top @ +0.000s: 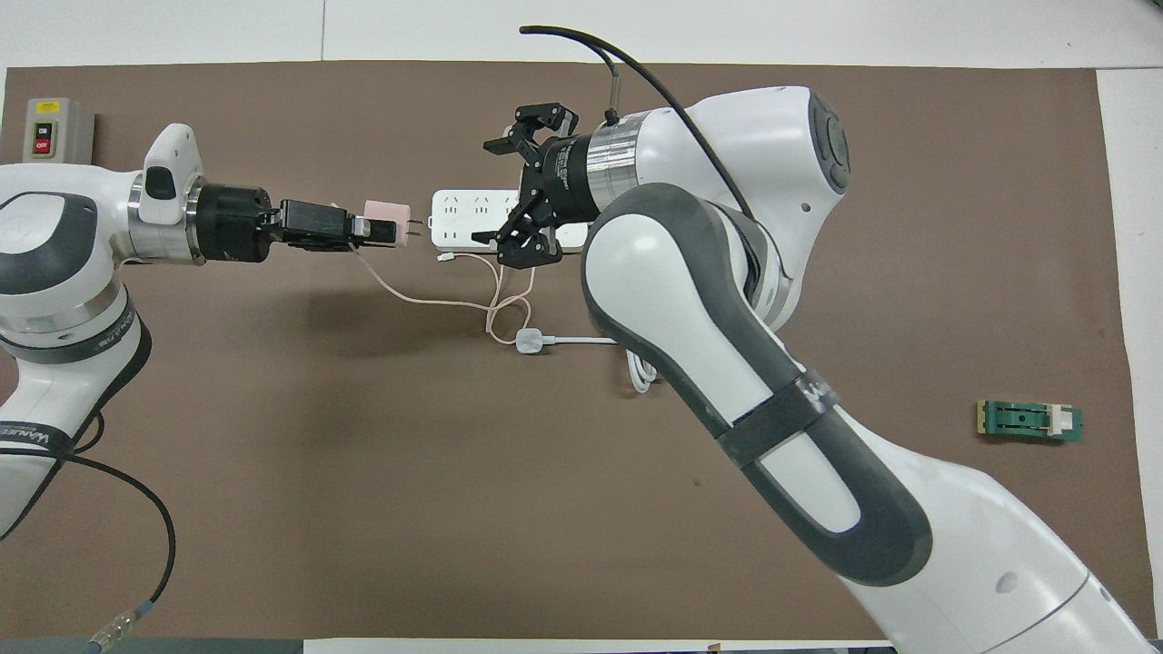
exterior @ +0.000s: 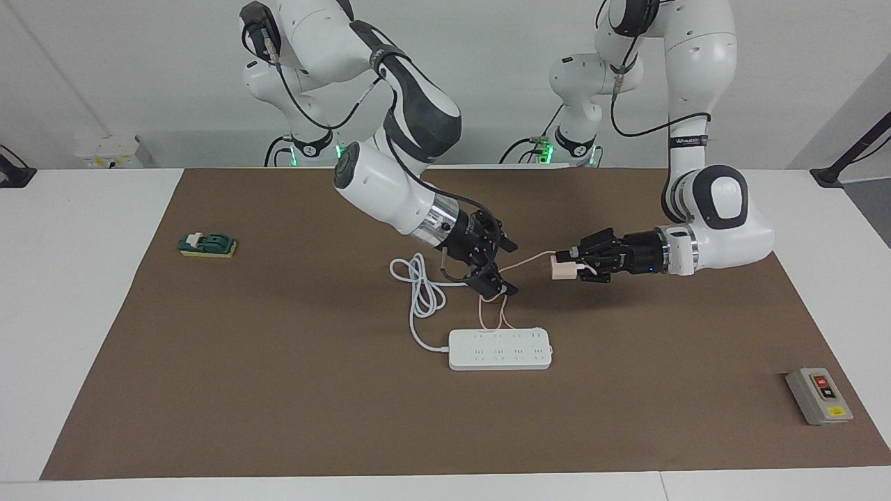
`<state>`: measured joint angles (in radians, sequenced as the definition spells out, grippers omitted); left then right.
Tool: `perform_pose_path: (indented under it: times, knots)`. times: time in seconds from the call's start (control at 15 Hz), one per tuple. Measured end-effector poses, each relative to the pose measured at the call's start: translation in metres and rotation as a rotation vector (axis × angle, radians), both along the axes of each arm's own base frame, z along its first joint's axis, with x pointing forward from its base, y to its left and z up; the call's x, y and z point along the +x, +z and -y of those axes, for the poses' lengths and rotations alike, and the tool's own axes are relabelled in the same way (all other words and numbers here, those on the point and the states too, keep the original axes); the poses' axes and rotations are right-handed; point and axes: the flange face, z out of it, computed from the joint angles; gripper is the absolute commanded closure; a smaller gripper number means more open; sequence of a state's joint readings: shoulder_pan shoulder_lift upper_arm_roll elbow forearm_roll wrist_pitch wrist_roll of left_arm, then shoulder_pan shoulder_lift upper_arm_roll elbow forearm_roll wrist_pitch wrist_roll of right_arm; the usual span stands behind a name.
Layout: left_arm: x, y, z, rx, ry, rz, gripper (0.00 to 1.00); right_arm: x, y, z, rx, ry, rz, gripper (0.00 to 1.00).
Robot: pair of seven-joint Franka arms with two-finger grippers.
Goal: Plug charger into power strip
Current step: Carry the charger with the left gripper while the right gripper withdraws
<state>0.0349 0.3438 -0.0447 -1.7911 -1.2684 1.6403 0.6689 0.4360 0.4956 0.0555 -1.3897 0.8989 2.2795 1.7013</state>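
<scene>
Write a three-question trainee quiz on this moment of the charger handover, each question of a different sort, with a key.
1. True or false: the charger is already plugged into the power strip.
2. Which gripper holds the charger?
A. left gripper
B. right gripper
C. neither
3. Fill in: the right gripper's jaws are ____ over the pink cable.

Key:
1. False: it is held in the air, apart from the strip.
2. A: its jaws are shut on the charger.
3. Open, holding nothing.
</scene>
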Motion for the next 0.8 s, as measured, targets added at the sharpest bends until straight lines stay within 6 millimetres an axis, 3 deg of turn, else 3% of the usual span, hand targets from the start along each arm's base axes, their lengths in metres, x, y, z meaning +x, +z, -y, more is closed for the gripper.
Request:
perform_pose_path:
  times: [0.2, 0.47, 0.66, 0.8]
  knots:
    - [0.006, 0.006, -0.008, 0.154, -0.056, 0.075, 1.00, 0.019, 0.021, 0.046, 0.012, -0.035, 0.002, 0.00]
    - [0.010, 0.014, -0.014, 0.317, -0.148, 0.156, 1.00, 0.030, 0.053, 0.117, -0.059, -0.035, 0.014, 0.00]
    - [0.013, 0.021, -0.015, 0.489, -0.276, 0.276, 1.00, 0.031, 0.064, 0.165, -0.130, 0.026, 0.043, 0.00]
    - [0.019, 0.032, -0.001, 0.568, -0.350, 0.372, 1.00, 0.031, 0.064, 0.196, -0.195, 0.119, 0.092, 0.00]
